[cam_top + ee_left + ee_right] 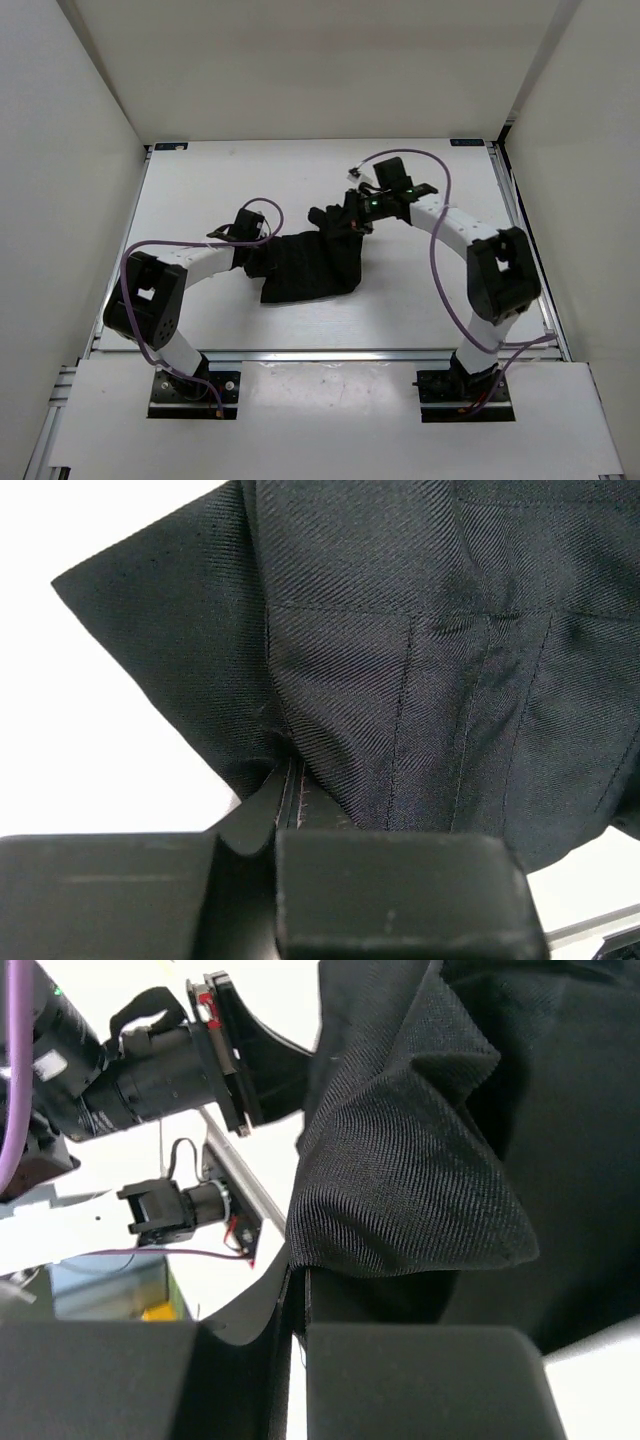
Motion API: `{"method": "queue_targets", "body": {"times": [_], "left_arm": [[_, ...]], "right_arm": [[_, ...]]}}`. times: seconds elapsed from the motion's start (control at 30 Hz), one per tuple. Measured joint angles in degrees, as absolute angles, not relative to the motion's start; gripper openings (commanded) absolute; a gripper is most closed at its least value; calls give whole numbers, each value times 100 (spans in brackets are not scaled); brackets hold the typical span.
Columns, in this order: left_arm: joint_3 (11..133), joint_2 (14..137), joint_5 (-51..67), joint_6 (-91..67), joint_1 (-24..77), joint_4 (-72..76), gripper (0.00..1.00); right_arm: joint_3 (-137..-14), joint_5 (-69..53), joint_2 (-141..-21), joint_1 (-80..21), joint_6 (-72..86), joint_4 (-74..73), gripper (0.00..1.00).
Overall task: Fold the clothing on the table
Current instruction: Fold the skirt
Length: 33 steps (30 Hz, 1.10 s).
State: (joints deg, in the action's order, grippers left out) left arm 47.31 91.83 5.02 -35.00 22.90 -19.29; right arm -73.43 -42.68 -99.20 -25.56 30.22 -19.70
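Bare table (200, 180) lay open across the upper left and along the lower centre of the top view. The clothing (310, 265) filled the middle, with the left arm (190, 262) blocking its left side and the right arm (450, 225) its upper right. Walls (60, 150) boxed in three sides.

Black pleated clothing (310, 265), rumpled and partly bunched, lies near the middle of the white table (200, 190) (aluminium rail (330, 352) along its near edge), with stitched pleat lines showing.
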Motion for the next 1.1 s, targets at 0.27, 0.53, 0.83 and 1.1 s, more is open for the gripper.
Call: {"method": "queue_targets", "body": {"times": [0.27, 0.53, 0.83, 1.1], "left_arm": [[4670, 9146, 563, -3546, 2259, -1898, 0], [4427, 8919, 698, -3603, 1994, -1935, 0], [4427, 8877, 692, -3599, 1837, -2043, 0], [4418, 8650, 687, -3529, 1575, -2283, 0]], "right_arm": [[-8685, -4729, -11316, -3352, 3199, -1979, 0], [-9821, -5122, -11922, -3920, 3238, -2082, 0], [-9723, -5546, -12431, -4069, 3693, -1918, 27], [-8512, -6458, -12455, -4049, 5472, 701, 42]]}}
